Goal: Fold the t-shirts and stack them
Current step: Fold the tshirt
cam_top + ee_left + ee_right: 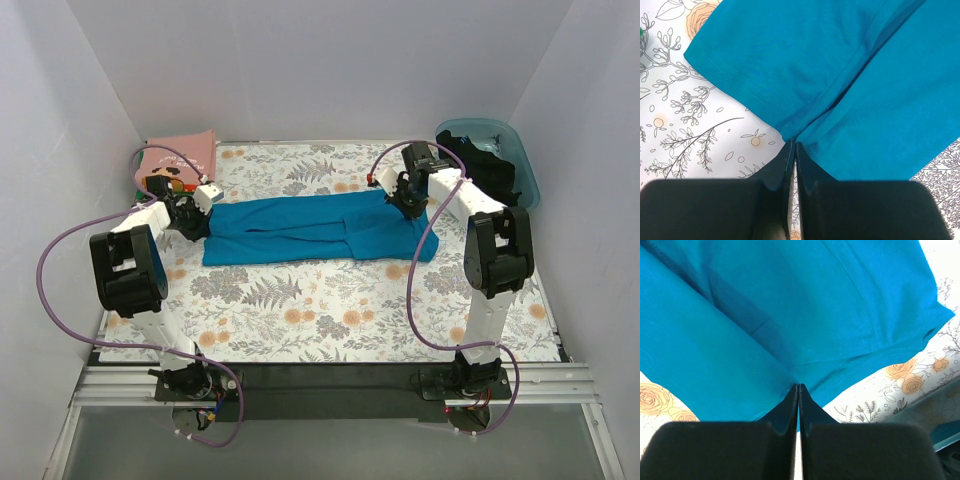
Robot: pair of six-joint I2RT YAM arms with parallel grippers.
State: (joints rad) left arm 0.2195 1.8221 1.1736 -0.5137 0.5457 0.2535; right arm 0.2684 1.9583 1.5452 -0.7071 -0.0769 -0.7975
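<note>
- Step in hand, as I judge: next fold of the teal t-shirt [310, 230], which lies stretched L to R across the middle of the floral covering [330, 310].
- To do it well: move both arms together at the same height, keep cloth taut, no twist.
- Left gripper [793, 146]: fingers clenched, pinching the shirt's left end; the cloth spreads ahead of the tips.
- Right gripper [799, 386]: clenched likewise, on the right end.

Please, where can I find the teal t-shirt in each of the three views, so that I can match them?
Top view: the teal t-shirt lies across the middle, stretched between the two arms.
Left wrist: it fills the top and right, bunching at the left gripper.
Right wrist: it fills most of the picture, reaching the right gripper.
Shared landmark: the flowered table cover beneath it.
</note>
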